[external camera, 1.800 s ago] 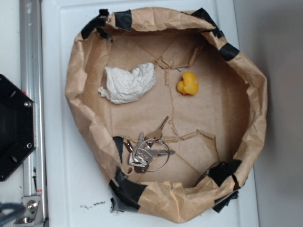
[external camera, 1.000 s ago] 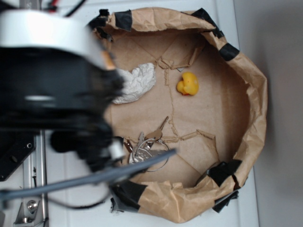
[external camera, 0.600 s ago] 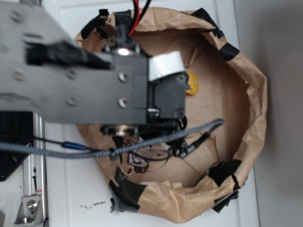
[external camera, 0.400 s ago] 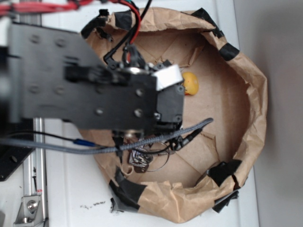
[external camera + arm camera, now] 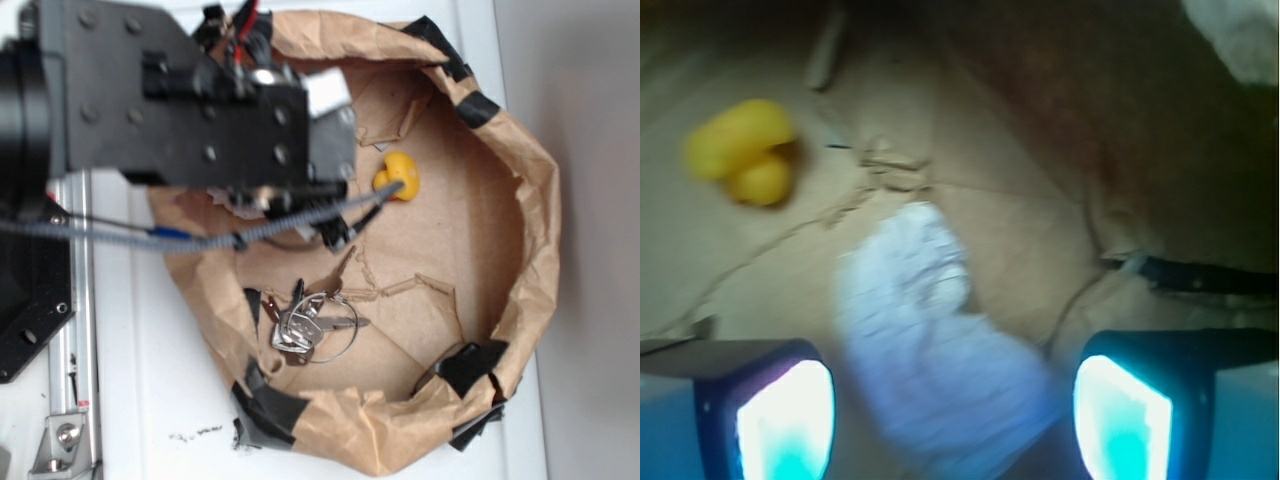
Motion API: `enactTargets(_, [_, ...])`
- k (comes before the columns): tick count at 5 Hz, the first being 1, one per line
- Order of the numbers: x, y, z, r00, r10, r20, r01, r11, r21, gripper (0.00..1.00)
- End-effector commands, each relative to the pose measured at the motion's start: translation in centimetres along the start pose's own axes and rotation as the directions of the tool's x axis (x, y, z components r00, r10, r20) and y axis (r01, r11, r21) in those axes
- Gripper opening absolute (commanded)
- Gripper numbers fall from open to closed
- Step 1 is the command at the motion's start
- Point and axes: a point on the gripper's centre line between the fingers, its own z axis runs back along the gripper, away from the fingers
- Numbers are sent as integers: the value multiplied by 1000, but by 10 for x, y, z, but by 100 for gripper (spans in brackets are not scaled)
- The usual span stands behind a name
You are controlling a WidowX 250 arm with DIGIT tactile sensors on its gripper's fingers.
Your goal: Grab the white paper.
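Approach phase of the grasp, shown from overhead and from the wrist. In the wrist view the white paper [image 5: 940, 370] lies on the floor of the brown paper basin [image 5: 520, 220], an oblong crumpled wad running diagonally from upper left to lower right, blurred. Its lower end sits between the two fingers [image 5: 775, 410] of the gripper [image 5: 950, 415], which stand wide apart with clear space on either side of the wad; nothing is held and no contact can be confirmed. In the overhead view the arm [image 5: 170, 100] hides most of the paper, so its position is judged from the wrist view alone.

To do the step well, the gripper should probably descend straight down until the fingers bracket the thick part of the wad, low enough to catch the bulk and not merely a loose fold. Centring matters: the wad sits slightly nearer the left-hand finger in the wrist view. Because the wad lies at a slant, closing across its narrow width would likely give the firmer hold. Thin crumpled paper compresses readily, so a full closure seems appropriate.

The yellow duck [image 5: 740, 150] lies well apart, at upper left in the wrist view. The keys [image 5: 305, 325] rest nearer the taped rim.
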Motion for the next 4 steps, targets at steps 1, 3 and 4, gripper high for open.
enactTargets(1, [9,20,-25,986,-165,-38,167,985,44,100])
enactTargets(3, [6,21,-35,844,-536,12,530,830,-175,100])
enactTargets(4, [2,16,-34,851,-525,16,516,831,-208,0])
